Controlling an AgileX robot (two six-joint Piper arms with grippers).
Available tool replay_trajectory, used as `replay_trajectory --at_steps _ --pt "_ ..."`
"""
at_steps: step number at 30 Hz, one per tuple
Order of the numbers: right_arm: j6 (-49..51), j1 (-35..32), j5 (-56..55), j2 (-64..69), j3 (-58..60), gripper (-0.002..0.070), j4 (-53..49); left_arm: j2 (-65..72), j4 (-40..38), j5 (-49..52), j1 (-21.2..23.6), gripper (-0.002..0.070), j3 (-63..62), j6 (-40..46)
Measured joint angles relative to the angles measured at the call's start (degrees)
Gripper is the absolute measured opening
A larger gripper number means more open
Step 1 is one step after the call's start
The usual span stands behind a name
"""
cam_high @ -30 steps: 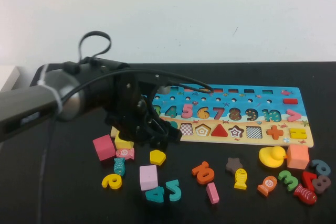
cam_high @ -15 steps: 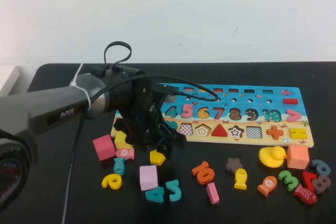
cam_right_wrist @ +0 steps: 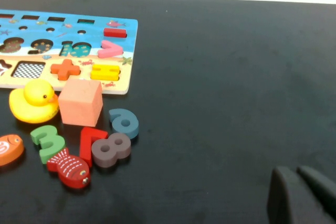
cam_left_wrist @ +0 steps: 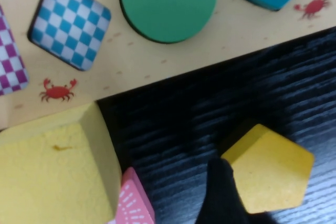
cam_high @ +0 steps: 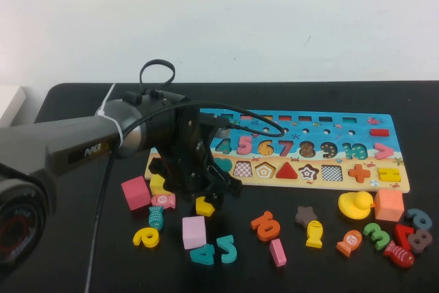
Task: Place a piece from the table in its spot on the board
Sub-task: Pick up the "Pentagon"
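One tool did the work: the left tool [cam_high: 208, 197] hung low over the surface [cam_high: 89, 252] just in front of the board's [cam_high: 357, 123] near edge, its fingers spread wide and gripping nothing. The piece [cam_high: 204, 205], a small flat yellow pentagon, lay on the black surface directly beneath it, and in the left wrist view one dark fingertip [cam_left_wrist: 223, 192] stood right against the pentagon's edge [cam_left_wrist: 270, 169], the other finger out of sight. Close beside the piece sat a yellow cube [cam_left_wrist: 52, 171] and a pink fish [cam_left_wrist: 134, 203], with a pink block [cam_high: 194, 231] a little nearer the robot. To do this step well, I judged the tool should be centred so both fingers straddle two opposite sides of the pentagon, brought down until they nearly touch the surface, and then closed gently, since the piece is thin and could skid or tip out. The cube and fish must not be nudged. The empty pentagon slot [cam_high: 265, 169] lay in the sandy strip, off towards the robot's right of the piece. The right tool [cam_right_wrist: 302, 198] was parked well apart over bare surface, its fingers pressed together and holding nothing.
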Motion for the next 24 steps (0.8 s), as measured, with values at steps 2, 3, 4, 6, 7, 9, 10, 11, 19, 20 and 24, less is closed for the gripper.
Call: replay_trajectory --at_steps 2,3,4,6,7,9,10,11,19,20,24 --pt "0.0 0.0 0.0 0.0 0.0 0.0019 0.0 0.3 0.0 0.0 0.0 0.0420 0.0 0.0" --pt "0.0 0.0 0.0 0.0 0.0 0.0019 0.0 0.4 0.0 0.0 0.0 0.0420 0.0 0.0" --pt "0.0 0.0 0.0 0.0 0.0 0.0018 0.0 0.5 0.0 0.0 0.0 0.0420 0.0 0.0" --pt "0.0 0.0 0.0 0.0 0.0 0.0019 0.0 0.7 0.0 0.0 0.0 0.0420 0.0 0.2" --pt "0.0 0.0 0.0 0.0 0.0 0.0018 0.0 0.7 0.0 0.0 0.0 0.0419 0.0 0.4" --pt "0.0 0.0 0.0 0.0 0.0 0.0019 0.0 0.7 0.0 0.0 0.0 0.0413 0.0 0.6" --pt "0.0 0.0 0.0 0.0 0.0 0.0019 0.0 0.7 0.0 0.0 0.0 0.0407 0.0 0.7" --pt "0.0 0.0 0.0 0.0 0.0 0.0019 0.0 0.7 0.0 0.0 0.0 0.0403 0.0 0.7" --pt "0.0 0.0 0.0 0.0 0.0 0.0019 0.0 0.7 0.0 -0.2 0.0 0.0392 0.0 1.2" --pt "0.0 0.0 0.0 0.0 0.0 0.0019 0.0 0.7 0.0 -0.2 0.0 0.0392 0.0 1.2" --pt "0.0 0.0 0.0 0.0 0.0 0.0019 0.0 0.7 0.0 -0.5 0.0 0.0389 0.0 1.3"
